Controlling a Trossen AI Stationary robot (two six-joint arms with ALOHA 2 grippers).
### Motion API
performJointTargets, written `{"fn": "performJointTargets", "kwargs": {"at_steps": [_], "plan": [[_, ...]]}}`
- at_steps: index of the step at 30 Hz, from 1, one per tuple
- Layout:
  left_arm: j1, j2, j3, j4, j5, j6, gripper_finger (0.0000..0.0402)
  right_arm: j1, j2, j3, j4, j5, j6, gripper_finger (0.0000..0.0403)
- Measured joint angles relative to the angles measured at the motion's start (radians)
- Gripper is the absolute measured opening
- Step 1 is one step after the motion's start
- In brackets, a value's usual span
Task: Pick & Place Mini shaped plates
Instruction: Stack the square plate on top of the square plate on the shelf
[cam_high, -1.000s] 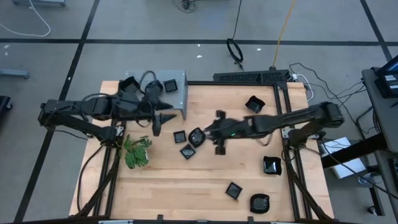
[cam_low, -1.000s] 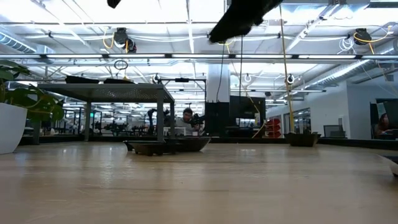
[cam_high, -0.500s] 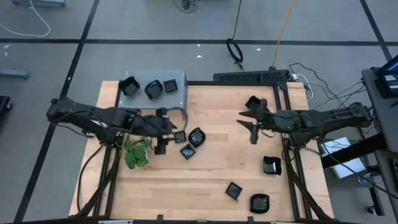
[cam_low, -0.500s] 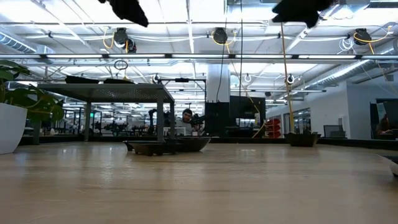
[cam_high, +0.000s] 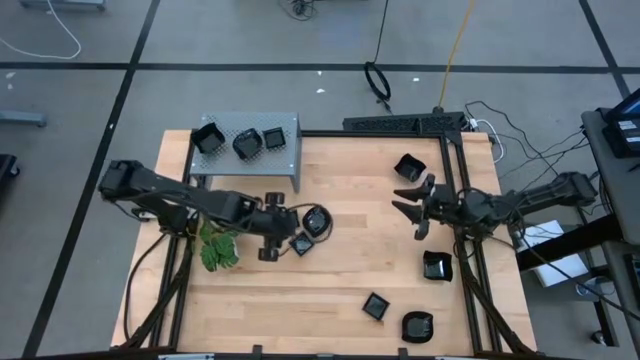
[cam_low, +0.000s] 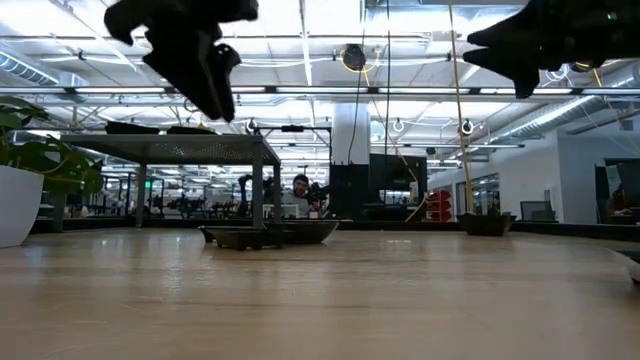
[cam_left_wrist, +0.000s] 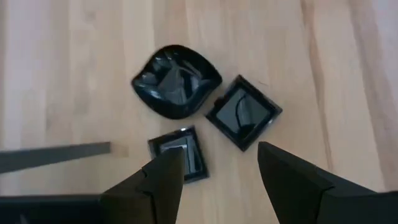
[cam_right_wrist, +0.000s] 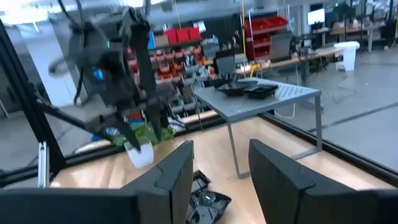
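The left pincer (cam_high: 268, 232) is held spread and empty above three mini shaped plates (cam_left_wrist: 180, 81) clustered at the middle of the counter (cam_high: 340, 290). The right pincer (cam_high: 418, 205), also spread and empty, is seen at the right side. Three more plates lie on the grey shelf (cam_high: 285, 150) at the far left, others are scattered on the right.

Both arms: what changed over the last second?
The left gripper left the grey shelf and now hangs open over the three central plates. The right gripper, open, pulled back from that cluster to the table's right side. Nothing was picked up or released; all the plates and the plant stayed put.
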Motion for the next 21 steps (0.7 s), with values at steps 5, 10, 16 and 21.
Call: {"fn": "performJointTargets", "kwargs": {"at_steps": [5,10,16,21], "plan": [[0.0,0.065,0.0,0.002,-0.002,-0.039,0.0209,0.0,-0.01,-0.1,0.14,0.001,0.001,0.0141],[0.002,0.125,0.0,-0.013,-0.009,-0.062,0.0209,0.0,-0.012,-0.139,0.18,0.032,0.007,0.0141],[0.008,0.195,0.0,-0.023,-0.036,-0.048,0.0209,0.0,-0.012,-0.144,0.187,0.051,0.007,0.0141],[0.022,0.258,0.0,-0.019,-0.07,-0.044,0.0209,0.0,-0.012,-0.144,0.187,0.047,0.007,0.0141]]}}
